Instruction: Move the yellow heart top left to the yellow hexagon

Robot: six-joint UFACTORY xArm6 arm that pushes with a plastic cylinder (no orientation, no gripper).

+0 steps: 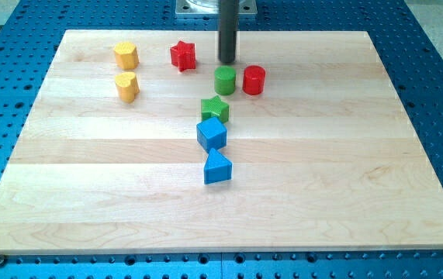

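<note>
The yellow heart [127, 87] sits just below the yellow hexagon [126, 55]; which way it points is unclear. My tip [227, 61], a plain rod with nothing to open or clamp, rests above the green cylinder [224, 80] on the wooden counter [89, 194].

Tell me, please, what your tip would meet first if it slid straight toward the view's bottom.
Probably the green cylinder: my tip sits just above it in the view, nearly in line. Depth is unclear, so it might only clip it.

Upper left of board [345, 170]: yellow hexagon [126, 55], with yellow heart [127, 87] just below. Top centre: red star [182, 55], then my tip [227, 61] to its right, above green cylinder [224, 80] (red cylinder [254, 80] just beside, right). Descending from there: green star [215, 108], blue cube [212, 133], blue triangle [217, 167].
</note>
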